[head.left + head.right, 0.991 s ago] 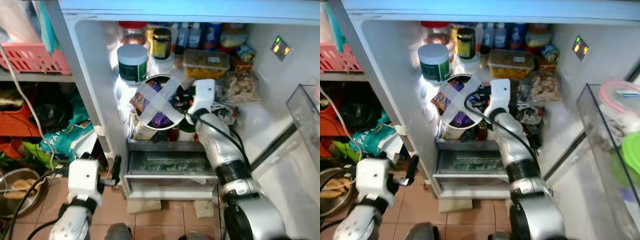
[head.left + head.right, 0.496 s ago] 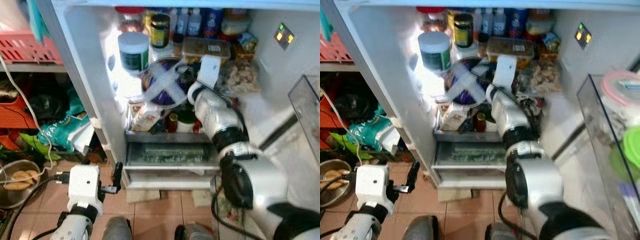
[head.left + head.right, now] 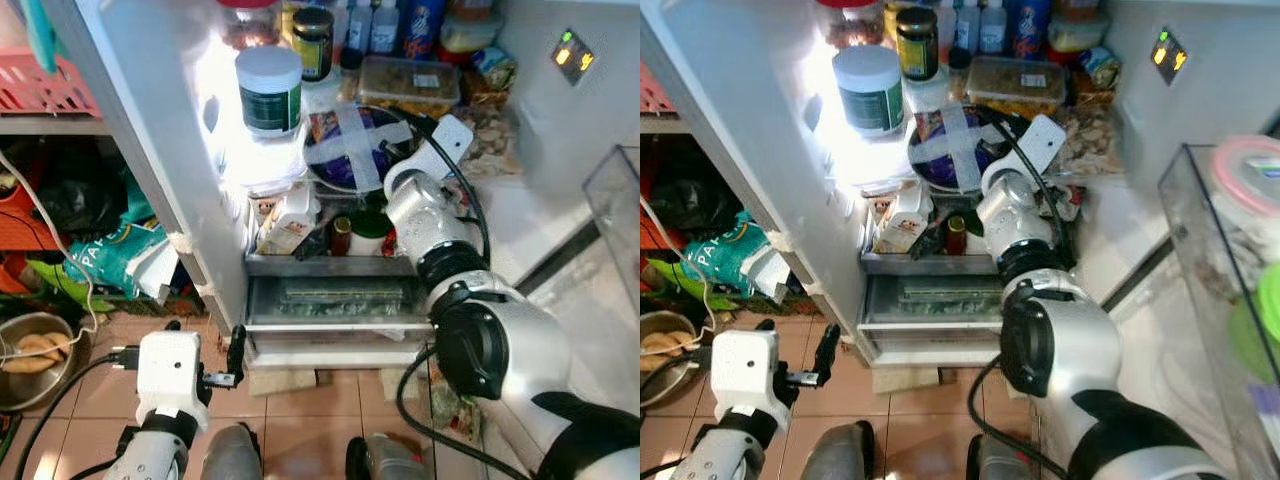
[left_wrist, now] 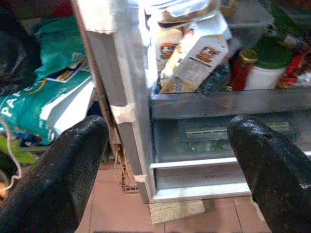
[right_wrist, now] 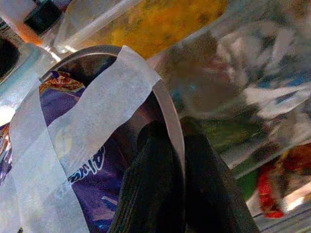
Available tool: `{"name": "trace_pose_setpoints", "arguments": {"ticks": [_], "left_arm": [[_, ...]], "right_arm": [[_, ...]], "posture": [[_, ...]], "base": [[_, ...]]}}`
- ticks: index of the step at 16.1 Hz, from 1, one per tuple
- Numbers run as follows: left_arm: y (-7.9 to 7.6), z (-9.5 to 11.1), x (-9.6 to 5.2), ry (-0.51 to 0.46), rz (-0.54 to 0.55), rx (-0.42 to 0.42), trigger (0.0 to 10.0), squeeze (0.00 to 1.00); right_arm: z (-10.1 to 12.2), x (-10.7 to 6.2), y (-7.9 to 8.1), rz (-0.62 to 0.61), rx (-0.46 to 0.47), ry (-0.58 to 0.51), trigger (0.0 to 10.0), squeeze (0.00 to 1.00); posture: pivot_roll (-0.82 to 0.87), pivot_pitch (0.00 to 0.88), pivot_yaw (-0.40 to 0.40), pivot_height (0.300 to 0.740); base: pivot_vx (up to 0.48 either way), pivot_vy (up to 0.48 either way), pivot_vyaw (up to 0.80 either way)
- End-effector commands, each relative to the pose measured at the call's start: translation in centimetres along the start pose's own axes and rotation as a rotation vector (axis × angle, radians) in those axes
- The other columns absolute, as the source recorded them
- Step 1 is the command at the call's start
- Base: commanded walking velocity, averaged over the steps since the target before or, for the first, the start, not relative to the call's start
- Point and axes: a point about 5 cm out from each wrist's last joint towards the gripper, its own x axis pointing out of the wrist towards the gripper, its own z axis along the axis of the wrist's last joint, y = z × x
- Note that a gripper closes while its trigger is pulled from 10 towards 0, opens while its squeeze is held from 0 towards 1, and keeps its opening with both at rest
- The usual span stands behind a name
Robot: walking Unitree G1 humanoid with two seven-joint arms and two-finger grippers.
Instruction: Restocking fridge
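I have lowered the taped bowl (image 5: 97, 145) a little inside the fridge (image 3: 150, 150).
My right pincer (image 5: 170, 194) pinches its rim; left pincer (image 4: 165, 160) gapes over floor tiles (image 4: 194, 218); bowl's base hidden.

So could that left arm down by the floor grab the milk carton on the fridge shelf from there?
No: the left gripper is open and faces the carton, which leans at the shelf's open front, but it hangs well below it.

"PA" in white letters on the green bag (image 3: 110, 255), other labels unreadable
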Motion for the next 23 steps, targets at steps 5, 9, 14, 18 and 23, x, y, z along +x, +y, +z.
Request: {"name": "trace_pose_setpoints", "arguments": {"ticks": [5, 9, 14, 18, 23], "left_arm": [[-0.8, -0.6, -2.4, 0.076, 0.015, -0.035, 10.0, 0.00], [-1.7, -0.4, -3.8, 0.103, 0.007, -0.063, 10.0, 0.00], [-2.2, -0.4, -4.0, 0.117, 0.005, -0.076, 10.0, 0.00], [-1.8, -0.3, -3.6, 0.108, 0.014, -0.063, 10.0, 0.00], [-1.2, -0.2, -2.7, 0.090, 0.015, -0.043, 10.0, 0.00]], "right_arm": [[1.4, -0.2, 2.0, -0.005, 0.138, -0.070, 10.0, 0.00], [2.7, -0.3, 3.2, 0.029, 0.200, -0.110, 10.0, 0.77], [3.4, -0.6, 4.8, 0.048, 0.210, -0.120, 10.0, 1.00], [3.3, -0.7, 5.1, 0.108, 0.130, -0.157, 10.0, 1.00], [3.4, -0.7, 4.3, 0.201, -0.041, -0.236, 10.0, 1.00]], "posture": [[0.28, 0.244, -0.029, 0.740], [0.28, 0.270, -0.033, 0.740], [0.28, 0.276, -0.039, 0.740], [0.29, 0.266, -0.031, 0.740], [0.28, 0.236, -0.018, 0.740]], "base": [[0.000, 0.000, 0.00], [0.000, 0.000, 0.00], [0.000, 0.000, 0.00], [0.000, 0.000, 0.00], [0.000, 0.000, 0.00]]}}
